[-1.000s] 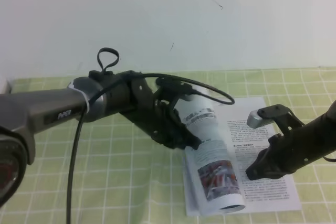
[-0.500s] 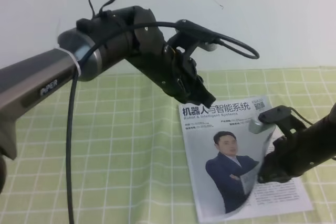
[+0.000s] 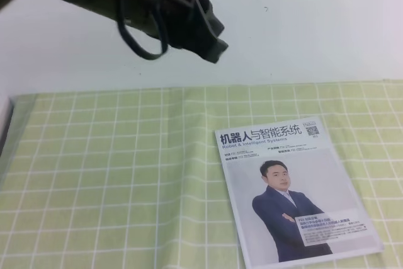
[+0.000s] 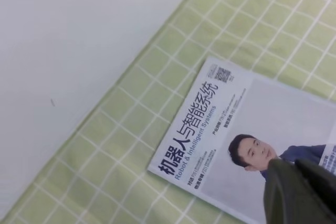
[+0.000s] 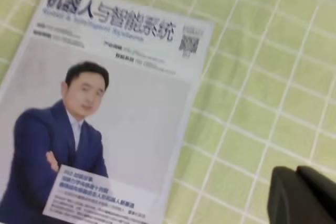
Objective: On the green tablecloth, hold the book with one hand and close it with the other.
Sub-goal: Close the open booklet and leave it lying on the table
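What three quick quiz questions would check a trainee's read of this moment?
1. True or false: the book lies closed, cover up.
2. What does the book rest on?
3. Which is touching the book: A) left gripper, B) right gripper, C) neither?

Key:
1. True.
2. The tablecloth.
3. C. The left gripper is raised high above the cloth, and the right gripper is over bare cloth beside the book.

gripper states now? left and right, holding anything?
Left gripper: raised clear of the book, holding nothing; open or shut cannot be told.
Right gripper: above the green tablecloth, holding nothing; cannot be told.
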### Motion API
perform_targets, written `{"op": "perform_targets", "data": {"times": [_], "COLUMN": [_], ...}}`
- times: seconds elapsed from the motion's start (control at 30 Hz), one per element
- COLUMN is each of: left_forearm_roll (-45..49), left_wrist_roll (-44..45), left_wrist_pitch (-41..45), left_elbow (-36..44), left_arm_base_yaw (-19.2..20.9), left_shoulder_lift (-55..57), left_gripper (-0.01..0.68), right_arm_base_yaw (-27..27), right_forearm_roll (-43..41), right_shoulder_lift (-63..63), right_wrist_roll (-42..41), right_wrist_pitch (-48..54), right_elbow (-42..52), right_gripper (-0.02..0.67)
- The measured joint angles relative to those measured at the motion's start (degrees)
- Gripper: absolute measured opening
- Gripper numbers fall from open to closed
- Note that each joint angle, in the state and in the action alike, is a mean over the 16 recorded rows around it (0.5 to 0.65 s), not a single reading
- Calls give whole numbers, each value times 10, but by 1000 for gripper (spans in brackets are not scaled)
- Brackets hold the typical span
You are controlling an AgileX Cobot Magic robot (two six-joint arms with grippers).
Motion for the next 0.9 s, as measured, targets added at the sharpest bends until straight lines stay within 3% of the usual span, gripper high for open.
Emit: {"op": "perform_targets", "data": {"times": [0.27, 0.6, 0.9], "left_forearm_roll": [26, -6, -49], "left_wrist_roll": [-19, -45, -48], "left_wrist_pitch": [-9, -117, -256], "left_elbow": [105, 403, 629], "left_arm_base_yaw": [0, 0, 0], "left_shoulder_lift": [-169, -409, -554], "left_gripper": [-3, -3, -3], "right_arm_base_yaw": [-20, -20, -21], "right_forearm_roll": [-8, -6, 0], "right_shoulder_lift": [-203, -404, -524], "right_wrist_roll": [18, 29, 34], "right_wrist_pitch": [32, 58, 38], "right_elbow": [1, 18, 116], "right_gripper": [-3, -3, -3]}}
